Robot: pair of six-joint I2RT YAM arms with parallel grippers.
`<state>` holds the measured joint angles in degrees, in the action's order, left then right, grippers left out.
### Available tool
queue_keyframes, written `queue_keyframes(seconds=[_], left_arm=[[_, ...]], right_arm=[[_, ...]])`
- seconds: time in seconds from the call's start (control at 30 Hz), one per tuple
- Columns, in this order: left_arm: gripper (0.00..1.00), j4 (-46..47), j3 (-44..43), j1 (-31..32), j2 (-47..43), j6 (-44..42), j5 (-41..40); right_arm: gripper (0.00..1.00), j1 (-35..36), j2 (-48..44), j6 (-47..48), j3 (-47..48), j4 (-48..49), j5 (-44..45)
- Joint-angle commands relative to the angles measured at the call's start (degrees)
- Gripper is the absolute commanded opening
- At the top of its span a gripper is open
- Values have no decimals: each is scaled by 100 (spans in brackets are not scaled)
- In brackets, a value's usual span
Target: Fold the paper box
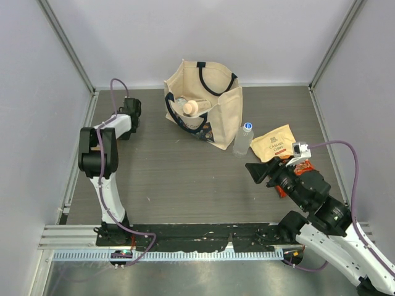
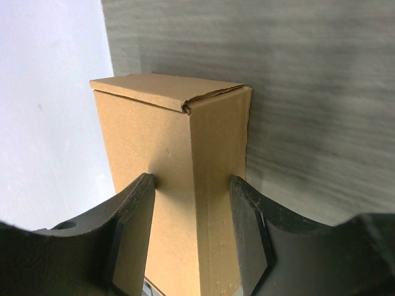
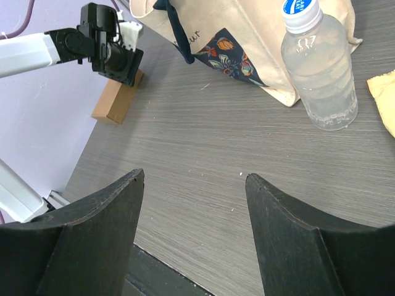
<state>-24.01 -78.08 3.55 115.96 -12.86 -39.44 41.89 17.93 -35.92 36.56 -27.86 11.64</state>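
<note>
The paper box (image 2: pixel 173 142) is plain brown cardboard, folded up into a closed rectangular block with its end flap tucked. It lies on the table at the far left next to the wall, and it also shows in the right wrist view (image 3: pixel 114 100). My left gripper (image 2: pixel 192 182) is shut on it, one finger pressed on each side. In the top view the left gripper (image 1: pixel 131 117) covers the box. My right gripper (image 3: pixel 194 179) is open and empty over bare table at the right (image 1: pixel 256 171), far from the box.
A cream canvas tote bag (image 1: pixel 207 105) with things inside stands at the back centre. A clear water bottle (image 1: pixel 243 139) stands beside it and a yellow snack pouch (image 1: pixel 274 143) lies to its right. A pale wall (image 2: pixel 49 92) runs close along the box's left.
</note>
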Motion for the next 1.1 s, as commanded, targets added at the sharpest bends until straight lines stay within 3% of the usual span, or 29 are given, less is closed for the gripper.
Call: queue_keyframes(seconds=[0.0, 0.2, 0.33, 0.57, 0.73, 0.77, 0.87, 0.93, 1.0, 1.07], left_arm=[[54, 538, -356, -293, 234, -480, 147], [57, 774, -147, -689, 225, -551, 349], [70, 766, -207, -672, 85, -349, 192], [84, 108, -883, -408, -679, 126, 314], [86, -1174, -1674, 461, -1442, 1186, 1042], [85, -1307, -1745, 636, -1610, 1259, 1557], [86, -1107, -1317, 1733, -2408, 1751, 2045], [87, -817, -1166, 2796, -2788, 1822, 2054], [87, -728, -1340, 3769, -3210, 1779, 1863], [88, -649, -1769, 4257, -3587, 1718, 1835]], right_arm=[[72, -5, 227, 41, 150, 342, -153], [72, -5, 395, 261, 247, 360, -127], [72, -5, 465, 270, 203, 378, -206], [73, 3, 588, 279, 132, 273, 92], [74, -5, 817, 279, 422, -325, 1032], [75, -5, 826, 296, 510, -543, 1225], [79, -5, 738, 393, 746, -843, 1762], [82, -5, 545, 611, 923, -941, 1834], [82, -5, 196, 805, 1248, -1073, 1850], [83, -5, -78, 1139, 1746, -1099, 1990]])
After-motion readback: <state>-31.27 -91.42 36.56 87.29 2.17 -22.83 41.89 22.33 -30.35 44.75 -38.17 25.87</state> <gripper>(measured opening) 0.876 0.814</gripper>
